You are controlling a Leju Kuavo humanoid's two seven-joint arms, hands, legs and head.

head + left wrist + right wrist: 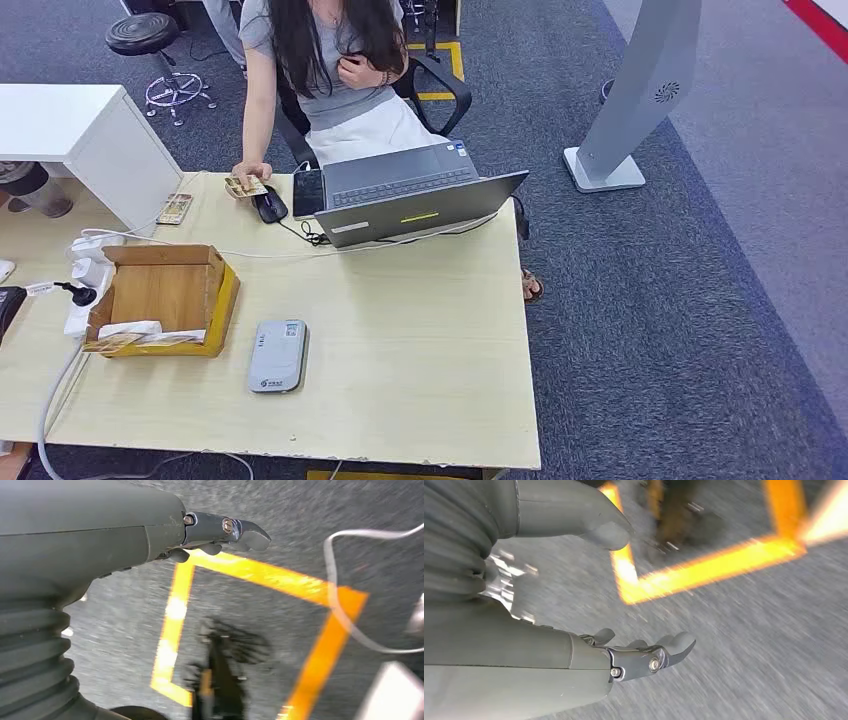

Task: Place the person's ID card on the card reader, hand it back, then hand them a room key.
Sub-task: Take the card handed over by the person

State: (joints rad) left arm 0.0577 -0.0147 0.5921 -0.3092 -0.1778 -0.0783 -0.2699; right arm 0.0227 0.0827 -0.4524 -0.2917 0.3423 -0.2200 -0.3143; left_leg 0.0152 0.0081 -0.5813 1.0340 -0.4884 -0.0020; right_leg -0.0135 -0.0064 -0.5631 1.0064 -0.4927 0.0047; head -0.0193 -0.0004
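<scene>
— Two hands, what are they doing?
— The left hand (200,540) and the right hand (624,645) hang over the carpet, fingers loosely spread, holding nothing.
— And the ID card?
— A person's hand (250,172) rests on a card (244,187) at the far desk edge beside the mouse (269,205); probably the ID, I can't confirm. The card reader (278,356) lies near the front edge, right of the wooden box (165,300).
— Risks?
— Reaching across could snag the white cable (300,252) or bump the laptop (415,195). A flat card may slip from the fingers.
</scene>
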